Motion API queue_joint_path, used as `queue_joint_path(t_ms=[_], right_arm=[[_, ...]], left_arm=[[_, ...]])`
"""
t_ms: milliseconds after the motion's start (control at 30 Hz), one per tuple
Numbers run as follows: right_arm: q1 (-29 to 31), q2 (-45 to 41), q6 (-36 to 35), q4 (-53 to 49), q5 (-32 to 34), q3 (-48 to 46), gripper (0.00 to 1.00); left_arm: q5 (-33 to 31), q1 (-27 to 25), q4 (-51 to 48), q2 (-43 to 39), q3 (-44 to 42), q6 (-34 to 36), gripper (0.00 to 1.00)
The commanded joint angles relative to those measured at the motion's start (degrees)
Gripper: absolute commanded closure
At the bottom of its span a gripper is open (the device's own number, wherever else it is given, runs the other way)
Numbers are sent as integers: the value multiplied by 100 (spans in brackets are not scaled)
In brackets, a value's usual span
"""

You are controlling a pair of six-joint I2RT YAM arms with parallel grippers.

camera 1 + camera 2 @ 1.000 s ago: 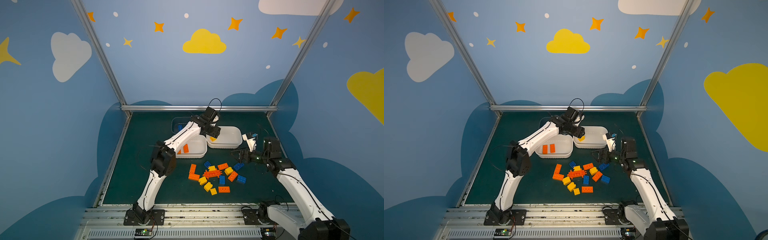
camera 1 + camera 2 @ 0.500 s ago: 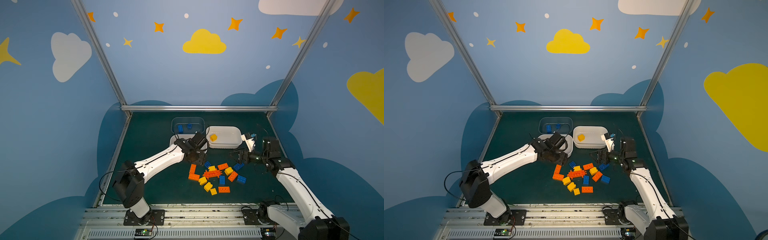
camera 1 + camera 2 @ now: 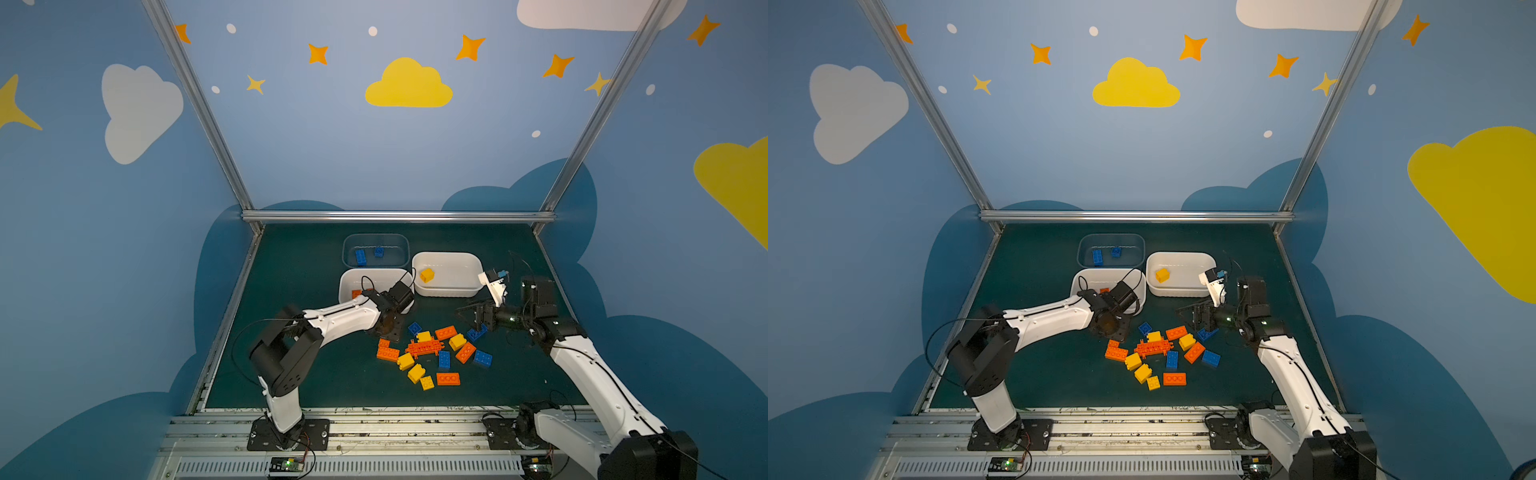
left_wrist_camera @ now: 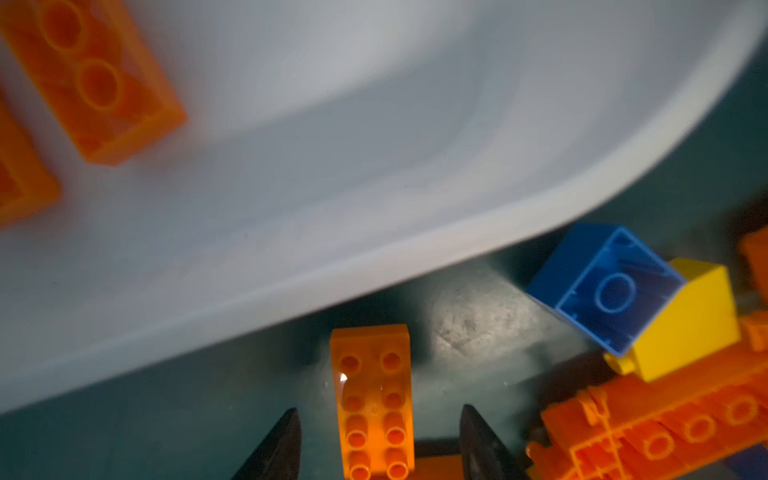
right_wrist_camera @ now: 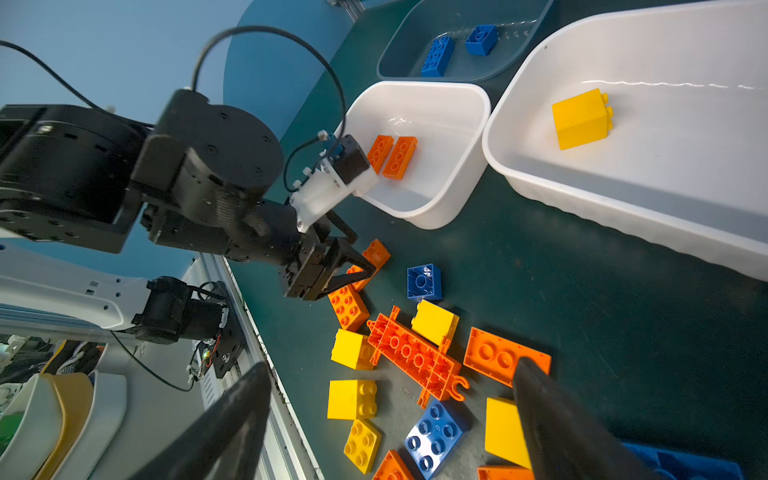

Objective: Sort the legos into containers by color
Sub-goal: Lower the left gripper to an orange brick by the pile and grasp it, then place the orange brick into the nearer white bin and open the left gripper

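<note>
Left gripper [image 4: 378,409], jaws apart, straddles orange two-by-four brick [image 4: 372,374]: centre, pinch long sides squarely, lift clear of white tub [image 4: 415,257] rim.

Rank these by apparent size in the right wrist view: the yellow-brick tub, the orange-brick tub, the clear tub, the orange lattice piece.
1. yellow-brick tub, nearest the camera and cropped by the frame
2. orange-brick tub
3. clear tub, farthest and cropped, so its real size is unsure
4. orange lattice piece
</note>
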Motion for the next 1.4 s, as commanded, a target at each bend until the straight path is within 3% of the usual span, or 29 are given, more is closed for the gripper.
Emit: queue_joint_path(t_ms=[0,200,500,700,867,1100,1367], right_arm=[[22,-121,-56,-61,79,-35,10],[21,-222,-98,-163,133,-50,10],[13,-277,-23,-111,135,-17,10],[13,-242,79,33,95,10,10],[13,-163,127,113,38,69,10],[13,-74,172,217,42,115,10],[4,57,2,85,40,260,10]], left_arm=[[-160,13,-35,93,-5,37,40],[-72,5,151,240,-206,18,45],[-65,-1,-122,-8,-233,145,65],[-179,33,-820,-603,721,462,64],[-280,325,-1083,-558,1603,855,63],[-86,1079,-429,167,2251,919,62],[106,1309,-182,974,2671,757,64]])
